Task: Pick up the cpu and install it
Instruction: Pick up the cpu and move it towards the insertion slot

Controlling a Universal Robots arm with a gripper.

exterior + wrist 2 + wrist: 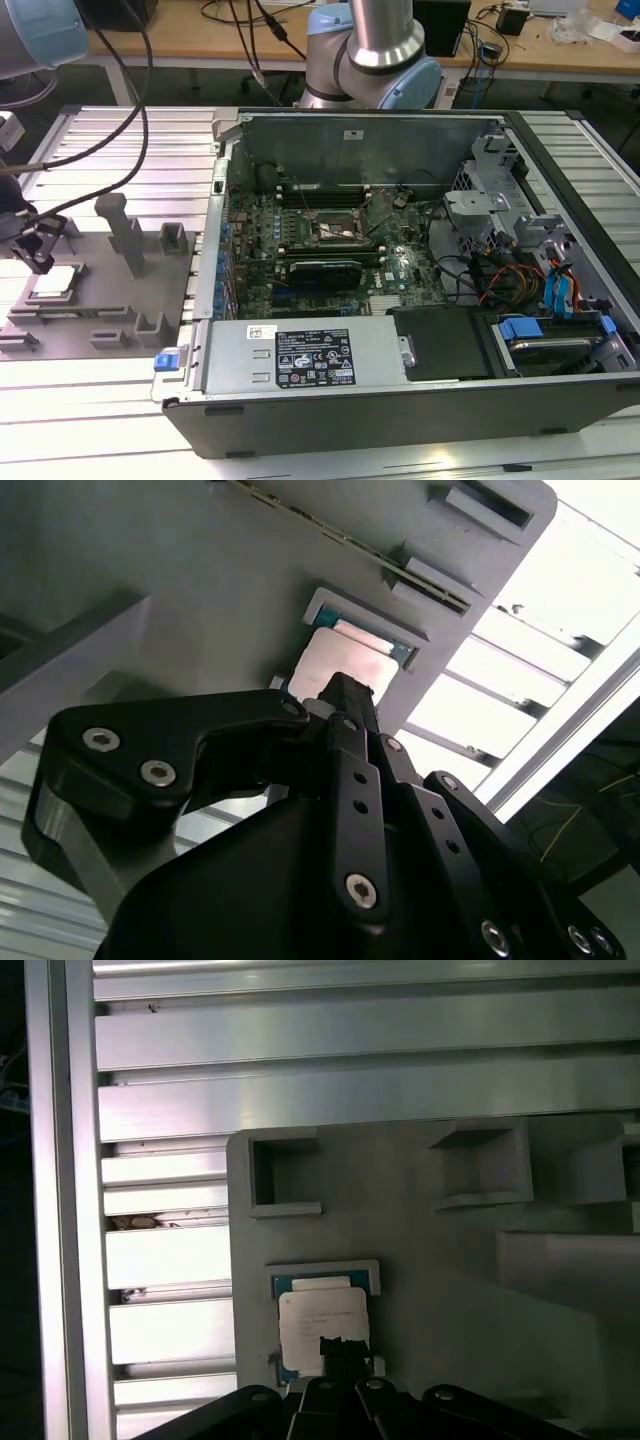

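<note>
First wrist view: gripper covers part of cpu.

Bright room, hard glare
We see the tabletop blown white in the second wrist view, the claw in deep shadow.

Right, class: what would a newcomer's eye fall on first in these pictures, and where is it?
The open computer case dominates the exterior view's middle and right, its green motherboard laid bare. At the exterior view's left, a grey fixture plate holds the silvery cpu in a recess, with the black gripper close over it, as both wrist views show.
</note>
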